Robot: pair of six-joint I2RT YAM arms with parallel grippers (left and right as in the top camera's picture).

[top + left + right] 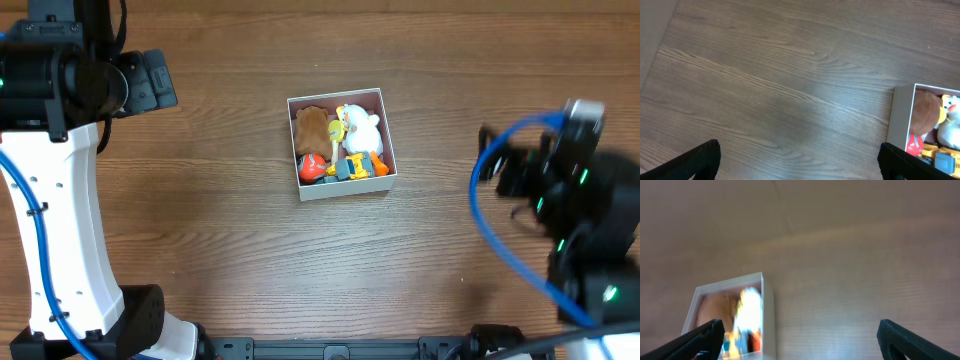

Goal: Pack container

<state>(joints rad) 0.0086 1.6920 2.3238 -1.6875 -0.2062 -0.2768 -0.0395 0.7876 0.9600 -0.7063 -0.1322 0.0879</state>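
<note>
The container (345, 189), a square white-walled box, sits at the table's middle. It holds a brown plush (311, 128), a white duck plush (361, 130), a red toy (312, 169) and a yellow-and-blue toy (355, 167). My left gripper (150, 82) is far to the container's left, open and empty over bare wood (800, 160); the left wrist view shows the container (900, 117) at its right edge. My right gripper (500, 168) is to the container's right, open and empty (800, 337); the container (769, 315) shows blurred at lower left there.
The brown wooden table (220, 250) surrounds the container. The white left arm (60, 220) stands along the left side. The right arm with its blue cable (490, 225) fills the lower right corner.
</note>
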